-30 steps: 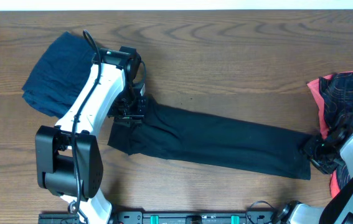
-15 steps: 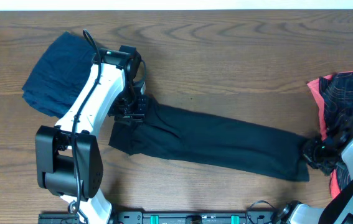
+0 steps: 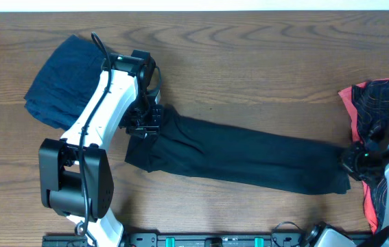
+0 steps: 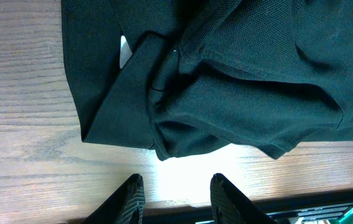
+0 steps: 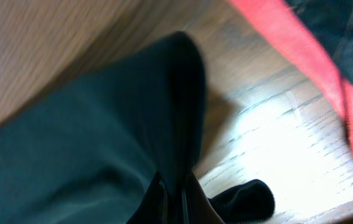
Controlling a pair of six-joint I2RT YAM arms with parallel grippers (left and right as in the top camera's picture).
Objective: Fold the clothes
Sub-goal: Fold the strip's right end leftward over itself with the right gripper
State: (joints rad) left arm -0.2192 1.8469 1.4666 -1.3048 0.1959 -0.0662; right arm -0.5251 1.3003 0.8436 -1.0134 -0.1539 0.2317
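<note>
progress: black shirt (image 3: pixel 242 159) a long strip, unfolded; my right gripper (image 5: pixel 174 188) pinches its end, left gripper (image 4: pixel 175 194) spread; patterned garment (image 3: pixel 386 103) waiting.

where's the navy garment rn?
Overhead view, upper left of the table: the navy garment lies bunched, partly under the left arm, just past the black shirt's left end.

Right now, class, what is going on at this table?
A black shirt lies stretched long across the table. The right gripper is shut on its right end; the left gripper stands open at its left end. A navy garment and a patterned one wait at the sides.
</note>
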